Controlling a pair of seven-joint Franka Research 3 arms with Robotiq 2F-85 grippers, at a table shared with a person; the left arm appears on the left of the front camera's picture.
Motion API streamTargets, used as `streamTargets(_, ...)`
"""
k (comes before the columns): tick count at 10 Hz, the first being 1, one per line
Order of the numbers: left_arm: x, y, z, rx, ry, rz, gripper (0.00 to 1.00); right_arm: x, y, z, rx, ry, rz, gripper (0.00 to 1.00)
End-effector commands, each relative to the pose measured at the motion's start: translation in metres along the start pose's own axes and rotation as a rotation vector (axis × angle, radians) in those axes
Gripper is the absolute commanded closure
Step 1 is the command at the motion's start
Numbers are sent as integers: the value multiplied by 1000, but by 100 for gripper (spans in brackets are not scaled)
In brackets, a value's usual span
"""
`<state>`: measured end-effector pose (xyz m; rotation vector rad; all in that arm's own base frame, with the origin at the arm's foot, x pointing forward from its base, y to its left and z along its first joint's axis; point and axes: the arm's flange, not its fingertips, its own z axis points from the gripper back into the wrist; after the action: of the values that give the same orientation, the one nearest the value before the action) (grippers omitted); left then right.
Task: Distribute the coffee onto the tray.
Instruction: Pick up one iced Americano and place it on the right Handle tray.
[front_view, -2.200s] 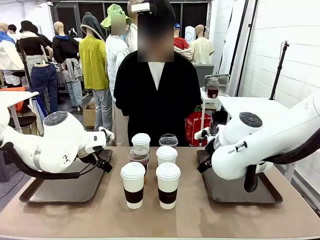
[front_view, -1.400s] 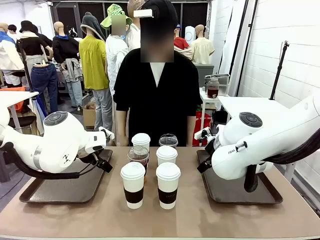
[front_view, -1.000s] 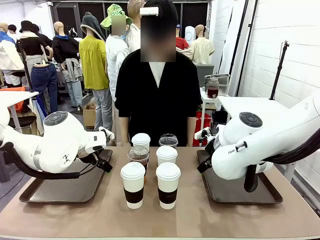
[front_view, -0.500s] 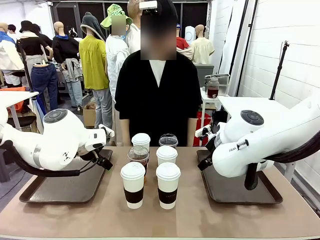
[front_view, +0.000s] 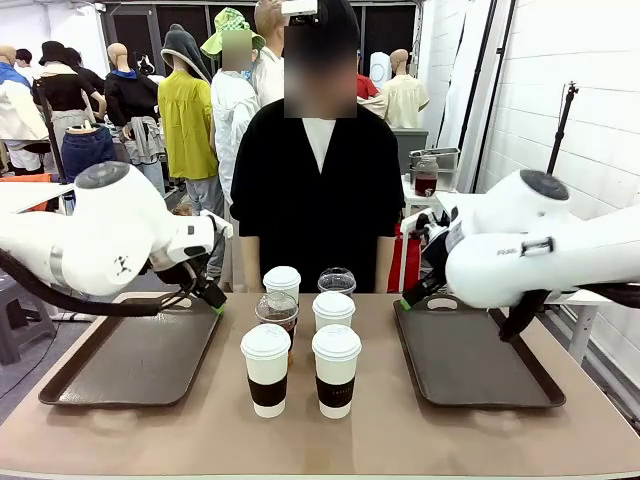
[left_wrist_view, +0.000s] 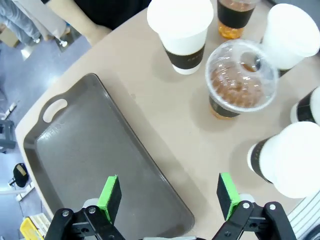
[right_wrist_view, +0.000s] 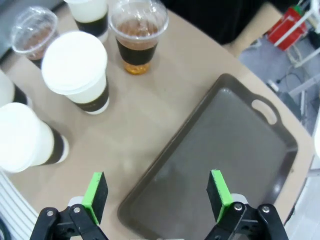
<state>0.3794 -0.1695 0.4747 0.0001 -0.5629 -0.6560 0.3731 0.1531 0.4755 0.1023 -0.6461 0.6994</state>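
Six cups of coffee stand grouped at mid-table: white lidded cups with brown sleeves (front_view: 266, 368) (front_view: 336, 368) (front_view: 333, 310) (front_view: 282, 282) and clear dome-lidded cups of amber drink (front_view: 276, 312) (front_view: 337, 281). A dark tray (front_view: 130, 355) lies to their left and another tray (front_view: 480, 360) to their right, both bare. My left gripper (front_view: 208, 293) (left_wrist_view: 168, 197) hangs open above the left tray's (left_wrist_view: 85, 150) inner edge, with a domed cup (left_wrist_view: 241, 80) and a white cup (left_wrist_view: 182, 27) ahead of it. My right gripper (front_view: 413, 292) (right_wrist_view: 156, 196) hangs open over the right tray's (right_wrist_view: 225, 150) inner edge, near a white cup (right_wrist_view: 76, 70) and a clear cup (right_wrist_view: 139, 35).
A person in a black top (front_view: 316, 190) stands at the far edge of the table, just behind the cups. Bare tabletop (front_view: 330, 440) runs along the near edge, in front of the cups.
Both arms have risen from low over the trays. The grippers now hang higher, at the trays' inner far corners. The cups have not moved.
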Motion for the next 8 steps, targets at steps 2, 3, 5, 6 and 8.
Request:
streamTargets(2,7,-17,41,51,3,-11,0,3,-6,44,45,-32,84,0)
streamTargets(3,7,-18,51,53,-16,-2,0,5,-4,50,59,-34,102,0)
streamTargets(5,5,-15,55,47,-21,15,0,5,-1,49,76,-32,104,0)
streamTargets(6,5,-14,54,34,-24,16,0,5,-1,48,85,-37,106,0)
streamTargets(8,3,-7,59,1,-55,0,0,3,-6,54,118,-74,120,0)
